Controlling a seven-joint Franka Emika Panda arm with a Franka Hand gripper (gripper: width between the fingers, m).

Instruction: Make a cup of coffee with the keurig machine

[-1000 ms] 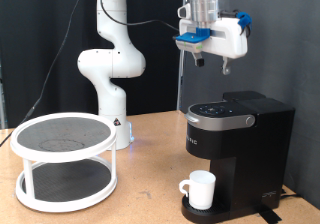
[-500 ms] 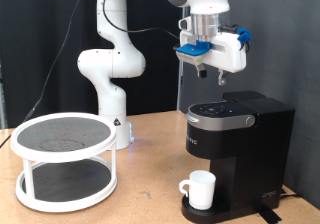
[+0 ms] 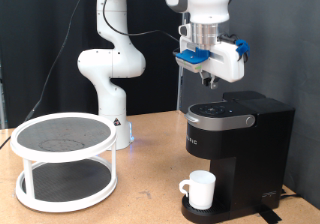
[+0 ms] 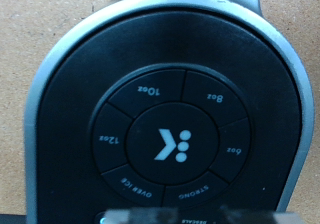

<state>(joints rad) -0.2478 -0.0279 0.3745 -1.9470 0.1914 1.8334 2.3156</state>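
Gripper lower than a second ago, now just above the keurig machine lid in the exterior view, fingers nearly closed, cup on the drip base under the spout, two-tier round rack at the exterior view's left, wrist view filled by the machine's button ring, fingertips blurred at the frame edge.

The hand hangs above the keurig machine, cup beneath.
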